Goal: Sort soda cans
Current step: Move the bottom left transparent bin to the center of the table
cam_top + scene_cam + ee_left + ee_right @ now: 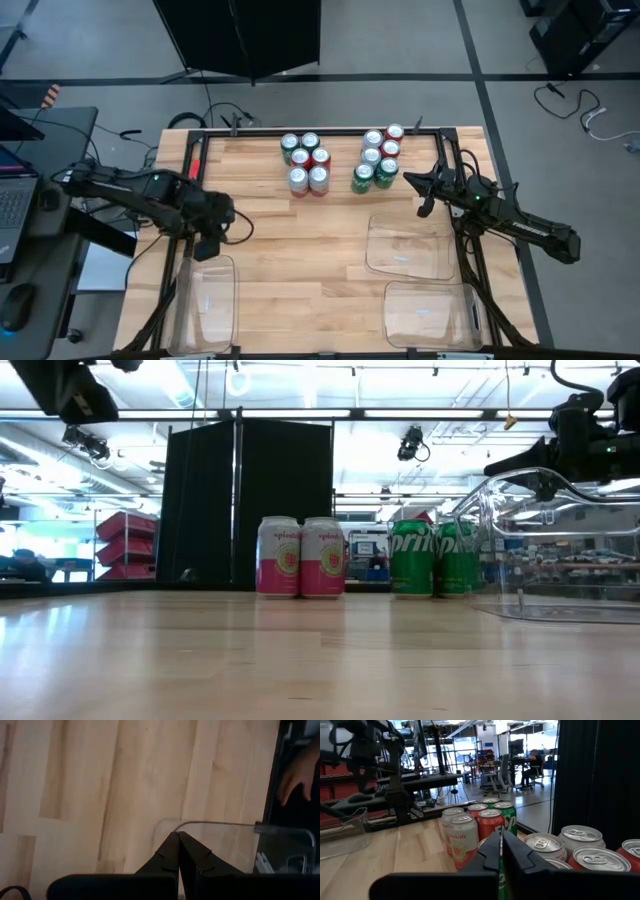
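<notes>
1. Two clusters of soda cans stand near the far edge of the table [300, 260]: a left cluster [306, 164] and a right cluster [378, 158], with a bare gap between them.
2. Open wood fills the table's middle; three clear trays sit near the front, the left tray [207, 300], the middle tray [408, 244] and the right tray [430, 312].
3. Left gripper [207, 247] hovers over the left tray's far rim, fingers pressed together.
4. Right gripper [415, 182] hangs just beside the right cluster, fingers pressed together.
5. Only the left wrist view shows a person's hand [299, 772] beyond the table edge.
</notes>
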